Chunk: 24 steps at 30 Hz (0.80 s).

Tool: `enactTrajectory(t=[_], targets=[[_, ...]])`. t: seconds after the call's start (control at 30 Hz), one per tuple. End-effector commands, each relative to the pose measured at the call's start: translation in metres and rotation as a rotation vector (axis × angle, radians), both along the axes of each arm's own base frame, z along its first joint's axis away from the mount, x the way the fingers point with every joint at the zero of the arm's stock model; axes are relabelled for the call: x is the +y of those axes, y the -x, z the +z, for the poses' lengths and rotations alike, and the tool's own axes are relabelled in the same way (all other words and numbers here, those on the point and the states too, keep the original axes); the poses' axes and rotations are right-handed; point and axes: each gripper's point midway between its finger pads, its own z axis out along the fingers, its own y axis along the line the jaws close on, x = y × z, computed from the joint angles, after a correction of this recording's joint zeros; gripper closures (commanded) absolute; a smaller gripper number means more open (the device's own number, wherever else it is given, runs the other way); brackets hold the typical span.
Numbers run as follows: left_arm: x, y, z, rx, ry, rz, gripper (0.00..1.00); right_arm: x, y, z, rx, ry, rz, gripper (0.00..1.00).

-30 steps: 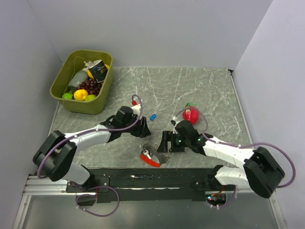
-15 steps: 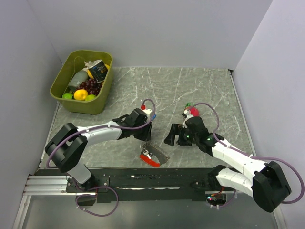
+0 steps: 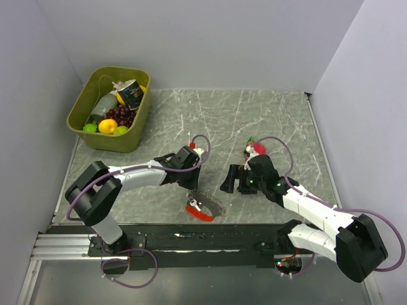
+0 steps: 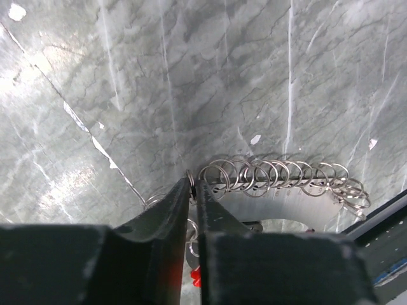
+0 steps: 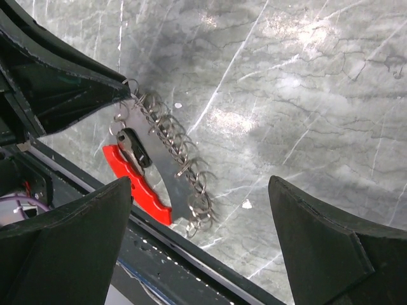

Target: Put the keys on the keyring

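The keyring is a red curved clip [image 3: 200, 214] with a row of silvery rings [image 3: 212, 203], lying near the table's front edge. My left gripper [image 3: 194, 187] is at the left end of that row. In the left wrist view its jaws [image 4: 193, 184] are shut on one silver ring, with the other rings [image 4: 280, 179] fanned out beyond. My right gripper [image 3: 231, 180] is open and empty, just right of the keyring. The right wrist view shows the clip [image 5: 137, 184], the rings [image 5: 181, 159] and a dark-headed key [image 5: 133, 147] lying on the clip. The blue-headed key is hidden.
A red toy fruit with a green top [image 3: 256, 150] sits right behind my right wrist. A green basket [image 3: 108, 138] of fruit and a carton stands at the back left. The black rail [image 3: 210, 236] runs along the table's front edge, close to the keyring.
My left gripper moved down to the ring row and now pinches a ring. The blue key is now covered. My right gripper lifted slightly away.
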Motion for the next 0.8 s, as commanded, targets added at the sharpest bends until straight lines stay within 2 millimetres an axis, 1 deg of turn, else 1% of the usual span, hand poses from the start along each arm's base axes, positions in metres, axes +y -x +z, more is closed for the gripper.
enactTrajectory(t=[0.0,0.1,0.23,0.27,0.33,0.37,0.43,0.47,0.53,0.57,0.6,0.63,0.67,0.73,0.77], targets=[[-0.008,-0.01,0.013,-0.037,0.01,0.008,0.87,-0.002,-0.008,0.01,-0.04,-0.002,-0.008,0.05],[-0.01,-0.014,0.019,-0.064,0.018,0.005,0.98,-0.001,-0.01,0.012,-0.052,-0.001,-0.003,0.05],[-0.013,-0.017,0.031,-0.101,0.034,-0.031,0.99,0.0,-0.015,0.017,-0.082,0.0,0.012,0.05],[-0.015,-0.018,0.036,-0.113,0.044,-0.043,0.99,0.001,-0.015,0.019,-0.094,0.001,0.026,0.05],[-0.017,-0.017,0.043,-0.132,0.056,-0.077,0.99,0.004,-0.019,0.027,-0.129,-0.009,0.047,0.05],[-0.018,-0.018,0.052,-0.152,0.073,-0.085,0.99,0.006,-0.021,0.032,-0.149,-0.015,0.058,0.05],[-0.019,-0.016,0.06,-0.172,0.091,-0.119,0.99,0.01,-0.024,0.044,-0.203,-0.03,0.099,0.05],[-0.019,-0.016,0.07,-0.192,0.104,-0.126,0.99,0.012,-0.025,0.051,-0.242,-0.034,0.121,0.05],[-0.017,-0.014,0.077,-0.208,0.103,-0.152,0.99,0.016,-0.028,0.067,-0.303,-0.058,0.151,0.05],[-0.017,-0.013,0.085,-0.22,0.11,-0.161,0.99,0.017,-0.029,0.073,-0.335,-0.059,0.174,0.05],[-0.016,-0.012,0.087,-0.221,0.107,-0.171,0.99,0.02,-0.028,0.081,-0.359,-0.073,0.193,0.05],[-0.013,-0.007,0.086,-0.197,0.09,-0.191,0.99,0.021,-0.029,0.086,-0.385,-0.08,0.202,0.05],[-0.015,-0.008,0.093,-0.2,0.096,-0.197,0.99,0.023,-0.031,0.093,-0.422,-0.085,0.22,0.05],[-0.017,0.001,0.097,-0.173,0.109,-0.24,0.99,0.03,-0.029,0.106,-0.468,-0.117,0.272,0.06],[-0.019,0.003,0.102,-0.168,0.119,-0.256,0.99,0.033,-0.03,0.114,-0.513,-0.123,0.3,0.06]])
